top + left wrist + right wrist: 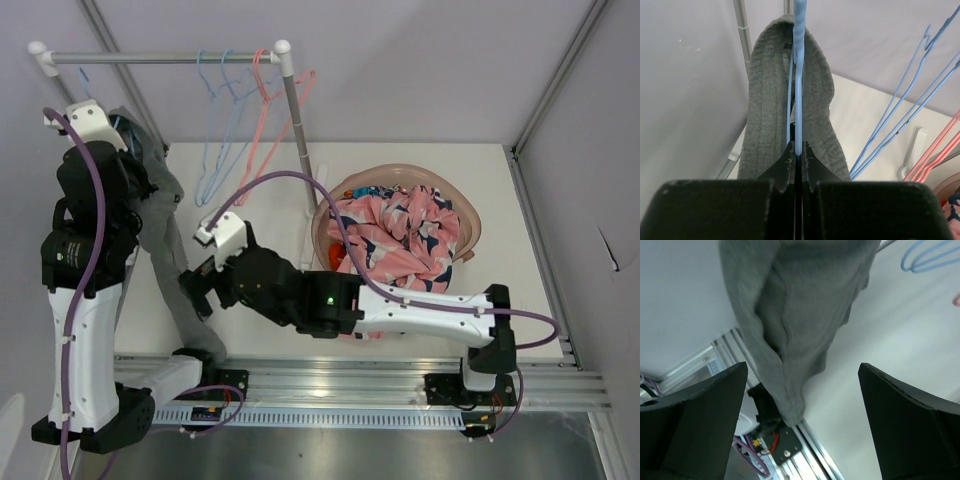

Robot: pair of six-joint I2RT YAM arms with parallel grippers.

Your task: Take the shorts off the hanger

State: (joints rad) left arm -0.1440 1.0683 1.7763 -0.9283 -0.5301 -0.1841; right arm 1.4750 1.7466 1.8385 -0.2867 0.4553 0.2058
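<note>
Up close, the left gripper (797, 156) is pinched shut on the thin wire of the blue hanger (799, 75), just below where the grey shorts (765, 110) fold over it. The right gripper (802, 372) stands wide open and holds nothing, with the hanging cloth ahead of it between its fingers; whether either pad touches cloth I cannot tell. The shorts hang at the table's left side, below the rail (160, 57). The step in hand looks like taking hold of the fabric. The right jaws should advance until a thick fold sits deep between them, close firmly, then draw it along the hanger's arm while the left steadies the wire, staying away from the spare hangers (235, 130) nearby.
</note>
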